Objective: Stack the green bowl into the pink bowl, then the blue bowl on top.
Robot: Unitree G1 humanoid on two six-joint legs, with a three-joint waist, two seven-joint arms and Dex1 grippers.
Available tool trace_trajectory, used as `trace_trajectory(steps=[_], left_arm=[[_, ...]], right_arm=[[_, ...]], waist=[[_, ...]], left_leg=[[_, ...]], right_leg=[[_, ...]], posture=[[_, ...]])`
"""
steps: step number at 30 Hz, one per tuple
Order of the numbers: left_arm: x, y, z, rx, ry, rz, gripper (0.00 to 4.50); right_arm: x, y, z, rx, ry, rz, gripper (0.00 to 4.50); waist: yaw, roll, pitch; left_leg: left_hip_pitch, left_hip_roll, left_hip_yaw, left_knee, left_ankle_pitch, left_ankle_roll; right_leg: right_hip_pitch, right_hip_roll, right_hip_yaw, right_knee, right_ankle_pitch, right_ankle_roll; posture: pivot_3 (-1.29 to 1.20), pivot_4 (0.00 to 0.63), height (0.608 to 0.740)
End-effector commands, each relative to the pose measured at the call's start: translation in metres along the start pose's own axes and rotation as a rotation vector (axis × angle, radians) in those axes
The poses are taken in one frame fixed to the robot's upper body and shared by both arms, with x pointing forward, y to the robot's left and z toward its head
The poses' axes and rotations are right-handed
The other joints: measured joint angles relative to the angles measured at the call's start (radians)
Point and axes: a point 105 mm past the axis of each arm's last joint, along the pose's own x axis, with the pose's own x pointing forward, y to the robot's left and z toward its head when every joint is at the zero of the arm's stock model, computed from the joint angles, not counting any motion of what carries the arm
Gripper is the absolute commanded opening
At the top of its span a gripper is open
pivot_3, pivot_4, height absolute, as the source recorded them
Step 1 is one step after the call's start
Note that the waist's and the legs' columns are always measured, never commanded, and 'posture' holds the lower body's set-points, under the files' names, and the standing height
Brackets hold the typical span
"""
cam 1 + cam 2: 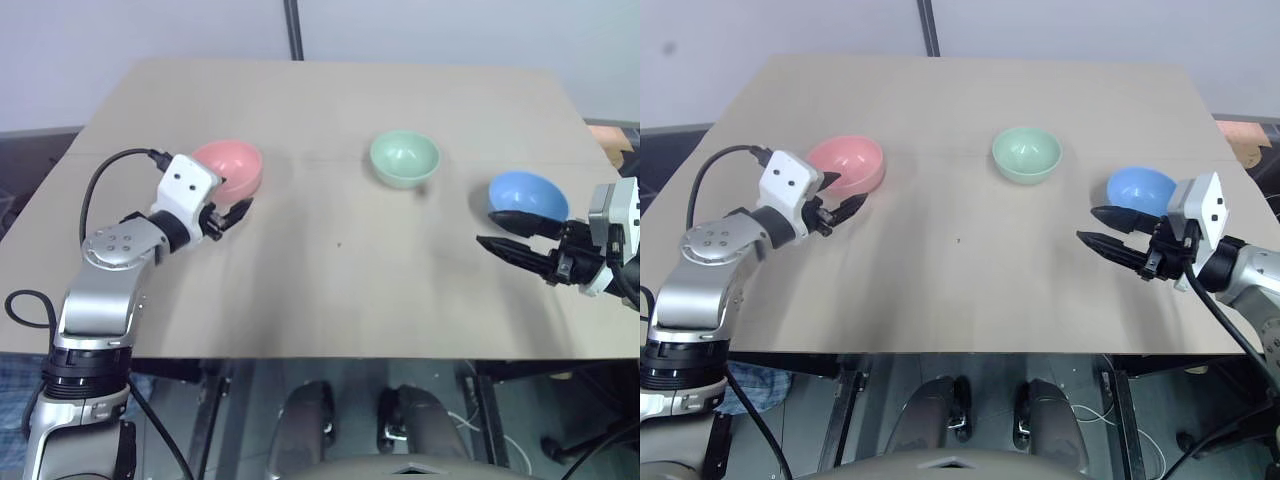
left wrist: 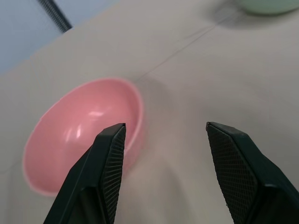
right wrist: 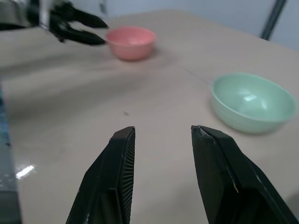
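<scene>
Green bowl [image 1: 1026,154] sits mid-tabletop toward the far edge, between pink bowl [image 1: 846,165] on my left and blue bowl [image 1: 1140,190] on my right. My right gripper [image 1: 1102,228], jaws spread & empty, is nearer; bowl lies ahead-left of it. Left gripper [image 1: 846,208], also spread, is by pink's rim.

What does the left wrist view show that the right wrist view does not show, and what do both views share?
Left wrist view alone: the left gripper's own two fingers seen from behind, open, with one finger in front of the pink bowl's rim.

Right wrist view alone: the right gripper's own fingers, open over bare table; the whole green bowl nearby; the left gripper seen from across the table, beside the pink bowl.

Both: the pink bowl, the green bowl, the beige table. Both bowls are empty and nothing is stacked yet.
</scene>
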Motion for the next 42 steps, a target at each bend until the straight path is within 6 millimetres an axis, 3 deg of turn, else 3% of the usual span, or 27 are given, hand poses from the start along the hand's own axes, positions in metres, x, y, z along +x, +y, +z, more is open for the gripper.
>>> trace_trajectory(steps=[1, 15, 28, 35, 42], left_arm=[[0.0, 0.013, 0.005, 0.097, 0.007, 0.025, 2.9], [0.025, 0.033, -0.009, 0.132, 0.045, 0.031, 2.9], [0.045, 0.018, -0.02, 0.208, 0.064, -0.115, 2.9], [0.05, 0.026, -0.042, 0.245, 0.183, -0.105, 2.9], [0.056, 0.025, -0.046, 0.236, 0.207, -0.12, 2.9]], right_arm=[[-0.003, 0.004, 0.014, -0.033, -0.03, 0.015, 2.14], [-0.004, 0.004, 0.013, -0.047, -0.042, -0.015, 2.14], [-0.01, 0.001, 0.011, -0.063, -0.035, -0.062, 2.14], [-0.012, 0.003, 0.018, -0.058, -0.064, -0.053, 2.14], [-0.012, 0.011, 0.022, -0.042, -0.093, -0.015, 2.14]], waist=[[0.0, 0.0, 0.0], [0.0, 0.0, 0.0], [0.0, 0.0, 0.0], [0.0, 0.0, 0.0], [0.0, 0.0, 0.0]], left_leg=[[0.0, 0.0, 0.0, 0.0, 0.0, 0.0], [0.0, 0.0, 0.0, 0.0, 0.0, 0.0], [0.0, 0.0, 0.0, 0.0, 0.0, 0.0], [0.0, 0.0, 0.0, 0.001, 0.0, 0.0], [0.0, 0.0, 0.0, 0.001, 0.0, 0.0]], right_leg=[[0.0, 0.0, 0.0, 0.0, 0.0, 0.0], [0.0, 0.0, -0.001, 0.0, 0.0, 0.0], [0.0, 0.0, -0.001, 0.0, 0.0, 0.0], [0.0, 0.0, -0.001, 0.001, 0.0, 0.0], [0.0, 0.0, -0.001, 0.001, 0.0, 0.0]], posture=[[0.0, 0.15, 0.74], [0.0, 0.15, 0.74], [0.0, 0.15, 0.74], [0.0, 0.15, 0.74], [0.0, 0.15, 0.74]])
